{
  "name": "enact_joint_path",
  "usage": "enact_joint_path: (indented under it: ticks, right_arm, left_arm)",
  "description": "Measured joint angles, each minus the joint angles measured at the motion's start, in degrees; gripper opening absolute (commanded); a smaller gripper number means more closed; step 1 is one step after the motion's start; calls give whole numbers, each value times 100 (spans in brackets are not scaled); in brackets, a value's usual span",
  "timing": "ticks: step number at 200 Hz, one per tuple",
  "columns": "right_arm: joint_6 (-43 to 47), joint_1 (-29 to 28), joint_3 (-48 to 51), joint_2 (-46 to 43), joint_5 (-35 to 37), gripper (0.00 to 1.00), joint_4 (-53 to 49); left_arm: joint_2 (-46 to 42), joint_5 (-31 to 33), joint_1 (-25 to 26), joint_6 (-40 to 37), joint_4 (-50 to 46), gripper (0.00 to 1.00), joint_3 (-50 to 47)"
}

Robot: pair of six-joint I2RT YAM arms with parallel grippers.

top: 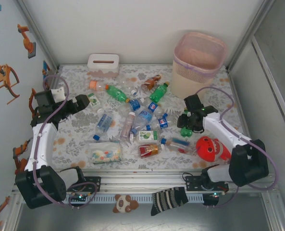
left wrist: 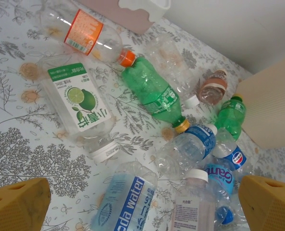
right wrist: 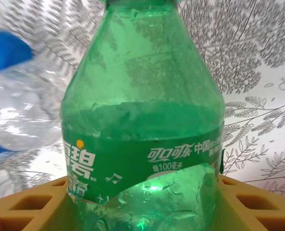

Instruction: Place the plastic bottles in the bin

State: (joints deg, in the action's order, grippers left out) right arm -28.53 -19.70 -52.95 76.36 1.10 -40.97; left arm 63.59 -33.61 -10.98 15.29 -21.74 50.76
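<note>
Green bottle [right wrist: 142, 120] sits clamped in right gripper [right wrist: 142, 202]; left gripper [left wrist: 142, 204] gapes wide; bin [top: 195, 81], at one o'clock, holds pink liner [top: 200, 54].

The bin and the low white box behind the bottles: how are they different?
The bin is tall and beige-pink; the white box is low. The bin gapes open with a pink liner; the box has just a narrow slot on top. The bin stands back right, the box back left. Both sit upright.
</note>
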Motion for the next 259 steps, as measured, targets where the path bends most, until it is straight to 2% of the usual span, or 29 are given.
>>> enact_joint_path:
  ticks: [56,99,137,177,216,259]
  right_arm:
    - [146,0,-1102,-568,-48,60,-575]
    - [286,-2,-2168,-643,-168,60,-1049]
    - [411,-2,-3215,-601,-223,60,-1335]
    - [492,-4,-4450,-240,-221,60,-1493]
    - [605,20,-5606,439,-17,60,-1532]
    - [651,570,-6782,1469,-96,60,-1513]
  left_arm:
    - [-1163,-490,2,-144,610,98,-431]
    - [-1871,-1075,22,-313,1373,97,-922]
    - [-2522,-1287,232,-487,1941,97,-1351]
    - [-2820,-1320,466,-739,2131,98,-1386]
    - [-3261,-1032,542,-970,2109,100,-1486]
    - [-3379,-800,570,-1113,2063,100,-1513]
